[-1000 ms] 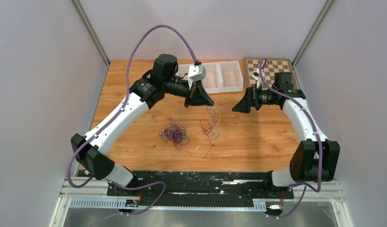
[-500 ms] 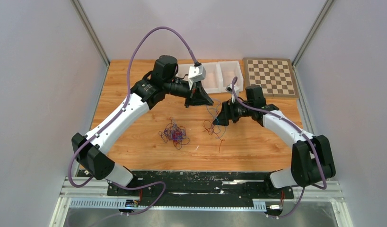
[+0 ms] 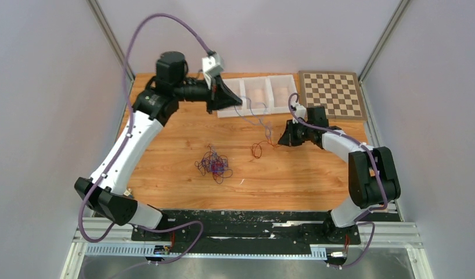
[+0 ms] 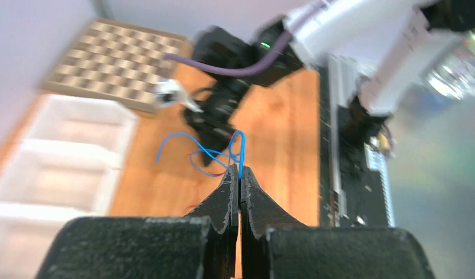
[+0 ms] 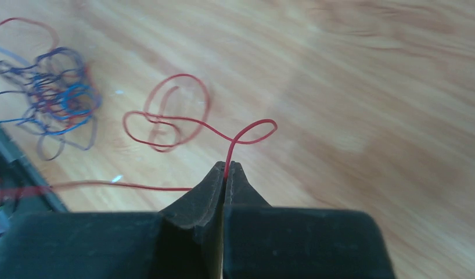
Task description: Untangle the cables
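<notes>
The left gripper (image 4: 240, 170) is pressed shut on a blue wire (image 4: 237, 150), held high near the table's far edge. The right gripper (image 5: 226, 166) pinches a red wire (image 5: 230, 153) partway along, low over the wood. Part of the red wire lies in loose loops on the table (image 3: 316, 174), between the right gripper and the main tangle (image 3: 213, 164) of blue, red and dark strands near the table's middle.

In the left wrist view a red strand seems to cross the hanging blue one, though blur hides whether they are hooked. The step looks like drawing these two apart, so pull slowly in opposite directions, watch the crossing, and ease off if a loop starts to tighten into a knot. Such thin wire probably slips from the jaws easily — firm grip, no jerks.

The white three-compartment bin (image 3: 269, 93) at the far edge shows nothing inside any compartment.
</notes>
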Robot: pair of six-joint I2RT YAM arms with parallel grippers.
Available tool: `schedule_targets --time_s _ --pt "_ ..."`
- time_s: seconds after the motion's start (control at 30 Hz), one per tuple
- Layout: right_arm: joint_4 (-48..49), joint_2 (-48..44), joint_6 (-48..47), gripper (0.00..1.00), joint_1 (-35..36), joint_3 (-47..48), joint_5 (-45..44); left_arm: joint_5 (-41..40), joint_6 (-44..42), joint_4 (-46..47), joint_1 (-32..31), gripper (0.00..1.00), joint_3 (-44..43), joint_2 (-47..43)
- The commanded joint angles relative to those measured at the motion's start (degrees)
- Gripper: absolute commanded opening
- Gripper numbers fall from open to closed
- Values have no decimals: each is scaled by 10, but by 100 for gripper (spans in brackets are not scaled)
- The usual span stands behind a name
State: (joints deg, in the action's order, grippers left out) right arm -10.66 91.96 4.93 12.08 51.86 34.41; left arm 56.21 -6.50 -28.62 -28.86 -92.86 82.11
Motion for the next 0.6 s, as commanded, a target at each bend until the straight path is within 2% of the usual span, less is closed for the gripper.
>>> schedule_targets --time_s 0.0,0.17,0.27,0.47,0.57 --pt "-16 -12 -81 0 -49 -1 -65 15 100 30 96 0 -106 -28" --pt "-42 1 -120 0 -86 -5 -80 1 126 31 138 0 -240 6" --pt "-52 -1 -129 0 -99 4 -75 -30 127 28 146 0 -284 27" --pt "-84 -77 -131 0 -107 76 -4 -147 90 38 148 0 -274 61" --pt "-94 -124 -125 0 -107 111 51 -157 91 71 149 0 -263 84"
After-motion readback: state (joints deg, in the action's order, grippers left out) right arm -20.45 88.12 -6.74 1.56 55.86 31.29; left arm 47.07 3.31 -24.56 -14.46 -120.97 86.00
